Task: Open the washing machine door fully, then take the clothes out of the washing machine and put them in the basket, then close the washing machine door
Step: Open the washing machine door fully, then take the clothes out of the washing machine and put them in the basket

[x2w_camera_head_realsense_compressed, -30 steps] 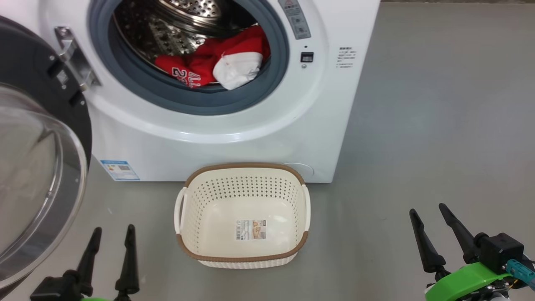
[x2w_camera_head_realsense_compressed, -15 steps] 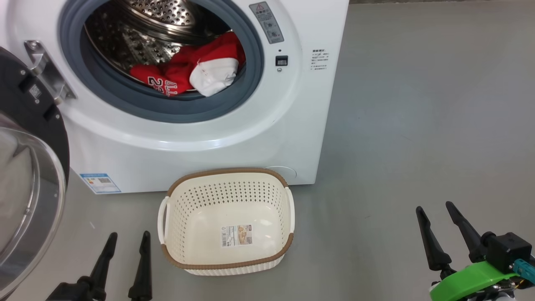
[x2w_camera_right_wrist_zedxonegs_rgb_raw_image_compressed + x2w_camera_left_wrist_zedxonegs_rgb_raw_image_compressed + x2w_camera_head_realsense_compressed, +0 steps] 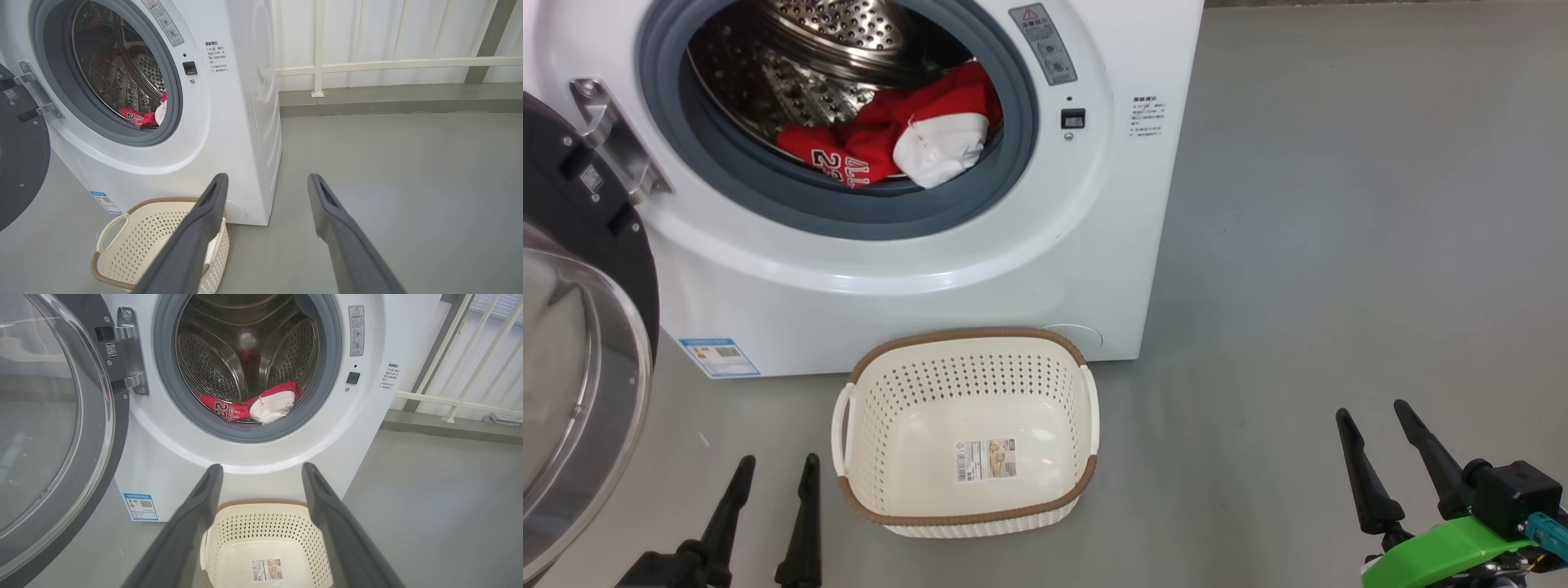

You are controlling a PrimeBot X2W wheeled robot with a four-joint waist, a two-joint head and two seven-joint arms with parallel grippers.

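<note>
Standing wide open on its hinge at the left of the head view, the washing machine door (image 3: 572,351) shows its black rim and bulging glass bowl, swung well clear of the opening. The washing machine (image 3: 947,269) faces the camera with its grey rubber ring (image 3: 849,214) exposed. The clothes (image 3: 894,143) lie inside the perforated steel drum (image 3: 833,41), heaped at the bottom front: red cloth with white numerals upside down, and a white lining folded over on the right, close against the ring. The basket (image 3: 968,336) sits upright on the grey floor (image 3: 1339,245) just in front of the machine's base, toward its right side, with a paper label (image 3: 988,459) on its bare bottom. The left gripper (image 3: 778,461) hovers low beside the basket's left handle, its two dark fingers spread apart and empty; in its wrist view the basket shows between them. The right gripper (image 3: 1371,410) hangs well to the right of the basket over the floor, its fingers likewise parted and holding nothing. A small blue label (image 3: 719,357) marks the machine's lower left corner.
</note>
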